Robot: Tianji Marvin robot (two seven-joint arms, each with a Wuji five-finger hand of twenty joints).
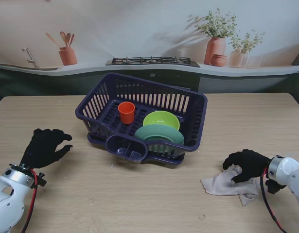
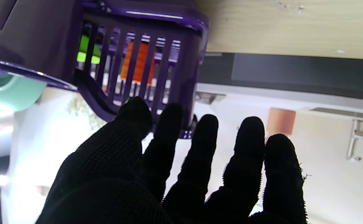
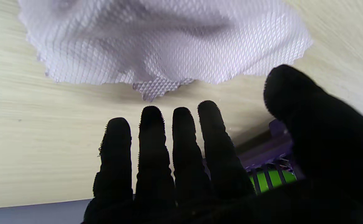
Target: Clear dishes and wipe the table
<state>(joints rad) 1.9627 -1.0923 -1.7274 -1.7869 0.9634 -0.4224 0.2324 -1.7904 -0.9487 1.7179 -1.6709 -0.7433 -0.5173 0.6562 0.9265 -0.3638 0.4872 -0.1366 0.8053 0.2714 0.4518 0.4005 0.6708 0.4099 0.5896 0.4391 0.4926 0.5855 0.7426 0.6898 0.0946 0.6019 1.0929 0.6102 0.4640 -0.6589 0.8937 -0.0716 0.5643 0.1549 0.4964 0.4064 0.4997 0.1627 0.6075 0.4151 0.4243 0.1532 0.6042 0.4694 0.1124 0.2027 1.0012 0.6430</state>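
Waffle-weave white cloth (image 1: pixel 226 186) crumpled under right hand (image 1: pixel 247 164), fingers spread, holding nothing; left hand (image 1: pixel 43 147) likewise.

Dark purple slotted dish rack (image 1: pixel 190 104) sits mid-bench, angled. Inside: orange cup (image 1: pixel 126 112), upright, at rear left; lime green bowl (image 1: pixel 161 119) to its right; pale green plate (image 1: pixel 159 134) leaning on edge just nearer to me. White textured cloth (image 1: pixel 223 186) lies crumpled on the bench, right of the rack and well apart from it
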